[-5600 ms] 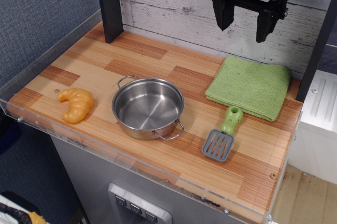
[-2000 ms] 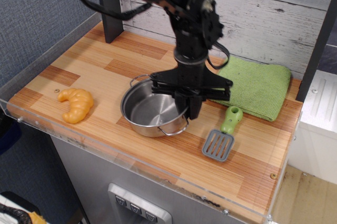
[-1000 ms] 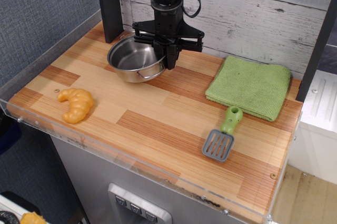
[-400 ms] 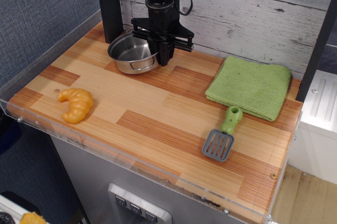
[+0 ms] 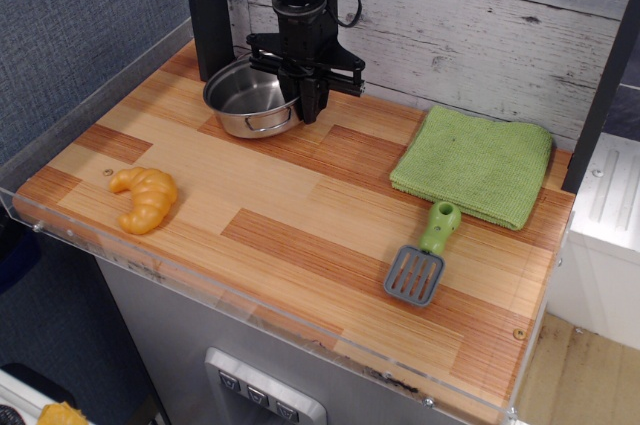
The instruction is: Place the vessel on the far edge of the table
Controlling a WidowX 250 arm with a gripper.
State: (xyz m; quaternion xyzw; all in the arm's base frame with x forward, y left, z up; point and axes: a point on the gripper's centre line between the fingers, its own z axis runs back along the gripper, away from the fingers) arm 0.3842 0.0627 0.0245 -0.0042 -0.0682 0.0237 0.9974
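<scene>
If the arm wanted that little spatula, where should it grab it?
Probably the green handle of the spatula, from straight above, jaws across its width. It lies flat on the table; the handle is narrow and clear of the cloth, unlike the wide slotted head.

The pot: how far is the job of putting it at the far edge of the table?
Mostly done: the pot sits at the back of the table, near the wall and the black post. In hand: the gripper is at its right rim, fingers apparently closed on it. Left: let go and pull the arm away.
</scene>
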